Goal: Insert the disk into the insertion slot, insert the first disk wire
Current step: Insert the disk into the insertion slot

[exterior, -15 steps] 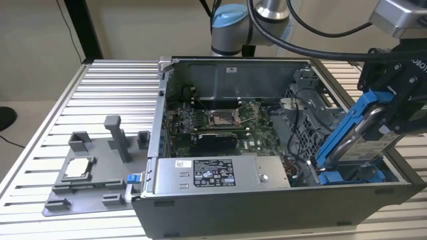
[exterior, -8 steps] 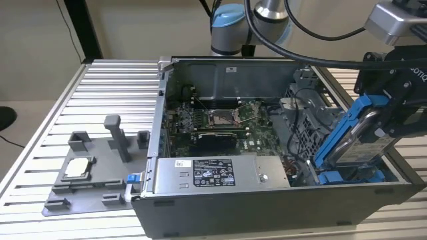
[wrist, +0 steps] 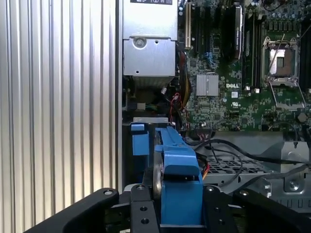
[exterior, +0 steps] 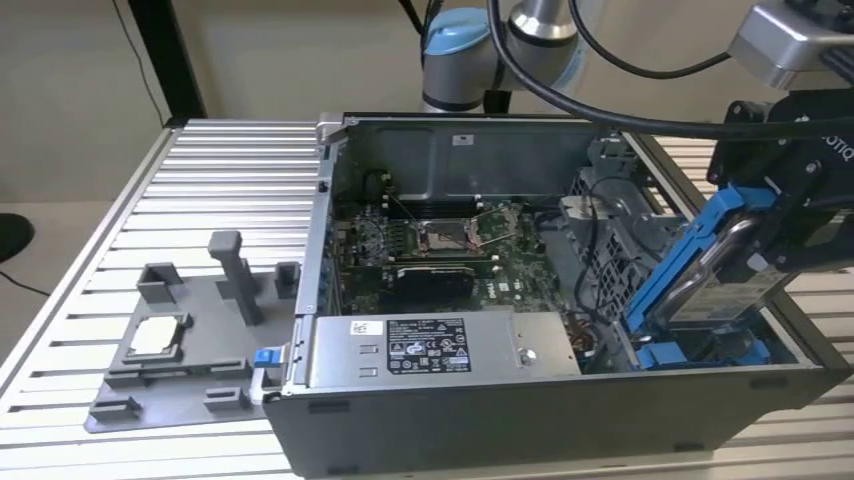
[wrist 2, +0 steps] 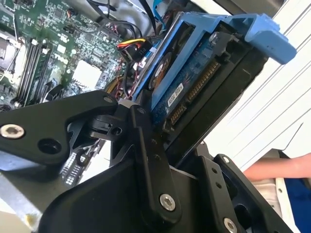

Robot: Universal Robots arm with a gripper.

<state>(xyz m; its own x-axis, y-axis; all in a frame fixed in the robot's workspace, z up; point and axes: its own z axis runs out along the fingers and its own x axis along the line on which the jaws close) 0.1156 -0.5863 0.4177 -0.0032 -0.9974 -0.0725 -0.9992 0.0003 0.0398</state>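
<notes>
**rigwatcher:** So how much room do we have around the disk (exterior: 714, 265)? Let's use the PSU (exterior: 434, 345) as our marker.

**benchmate:** Not much, tbh. The disk sits just past the PSU's end, on the exterior view's right of it. It's tilted, lower end down by the blue rails of the slot (exterior: 694, 352), upper end poking above the case (exterior: 534, 420) rim. We can't tell whether that lower edge is actually seated on the rails. Between the PSU and the disk we get a narrow gap, and it's stuffed with cables (wrist: 214, 145). On the disk's far side from the PSU the case wall runs close. Above the rim we've got open air.

**rigwatcher:** And the gripper (exterior: 763, 250)?

**benchmate:** Clamped on the disk, fingers (wrist 2: 146, 155) pressed against both flat faces, up near its raised end. In the first wrist view we see the disk edge-on, blue bracket squeezed between the fingers, with the PSU's end beyond it. The grey cage (wrist: 252, 167) lies beside the disk, on the board (wrist: 233, 73) side of the PSU. Off the PSU's outer side we've got flat ribbed table (wrist: 58, 97).
</notes>
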